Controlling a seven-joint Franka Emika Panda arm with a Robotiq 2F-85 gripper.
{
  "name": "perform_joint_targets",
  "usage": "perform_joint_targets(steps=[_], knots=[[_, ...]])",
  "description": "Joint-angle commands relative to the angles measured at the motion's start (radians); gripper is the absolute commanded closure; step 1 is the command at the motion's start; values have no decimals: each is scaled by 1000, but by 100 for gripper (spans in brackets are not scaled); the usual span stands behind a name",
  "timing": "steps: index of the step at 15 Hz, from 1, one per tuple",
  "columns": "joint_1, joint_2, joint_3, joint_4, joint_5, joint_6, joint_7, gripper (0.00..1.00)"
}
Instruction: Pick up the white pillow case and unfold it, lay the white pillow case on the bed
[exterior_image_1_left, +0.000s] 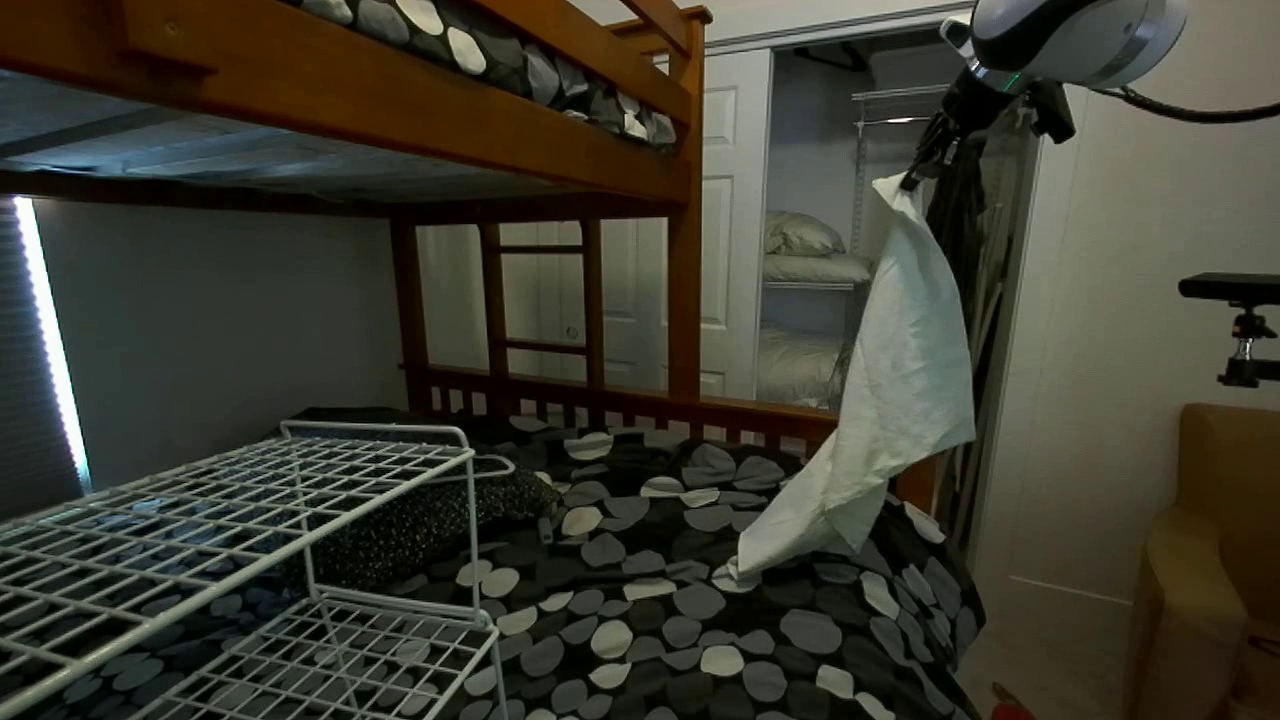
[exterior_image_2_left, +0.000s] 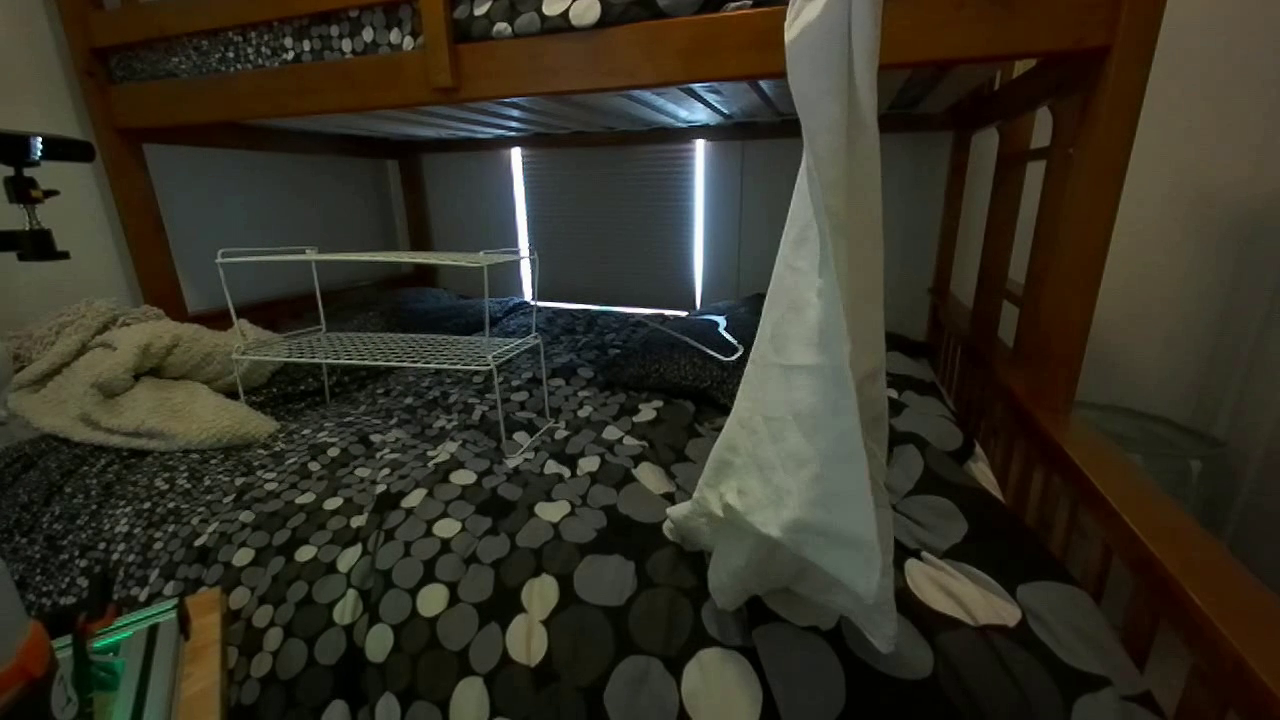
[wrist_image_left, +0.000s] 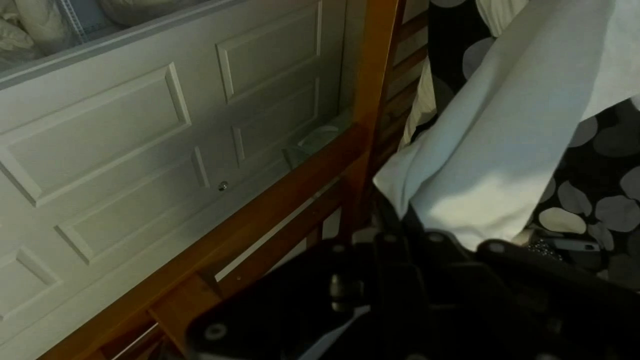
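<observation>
The white pillow case (exterior_image_1_left: 915, 350) hangs long and wrinkled from my gripper (exterior_image_1_left: 908, 182), which is high above the bed near the closet. The gripper is shut on a top corner of the case, as the wrist view (wrist_image_left: 402, 220) shows. In an exterior view, the case (exterior_image_2_left: 810, 430) hangs in front of the upper bunk and its top runs out of frame, so the gripper is hidden there. Its lower end spreads and seems to touch the spotted black bed (exterior_image_1_left: 660, 600) near the footboard side. The case (wrist_image_left: 505, 140) slants up to the right in the wrist view.
A white wire rack (exterior_image_2_left: 380, 350) stands on the bed. A white hanger (exterior_image_2_left: 722, 345) lies on a dark pillow behind the case. A cream blanket (exterior_image_2_left: 140, 385) lies at the far side. The upper bunk's wooden frame (exterior_image_1_left: 450, 120) overhangs the bed. A wooden rail (exterior_image_2_left: 1180, 510) borders it.
</observation>
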Motion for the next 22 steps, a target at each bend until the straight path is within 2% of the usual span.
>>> perform_joint_targets(steps=[1,5,6,10,13,14,15,17,22], knots=[[40,-2,-33,3,-26,-2,19,98],[40,-2,-33,3,-27,-2,20,100],[29,20,-22,27,-43,-10,58,100],[-88,147,75,179,-248,-44,369,100],[-130,244,121,324,-397,-96,606,100],[-136,275,134,374,-447,-132,681,100],[-91,307,101,438,-496,-194,748,100],[-67,365,96,562,-550,-323,853,100],[-25,483,75,868,-595,-613,1049,100]])
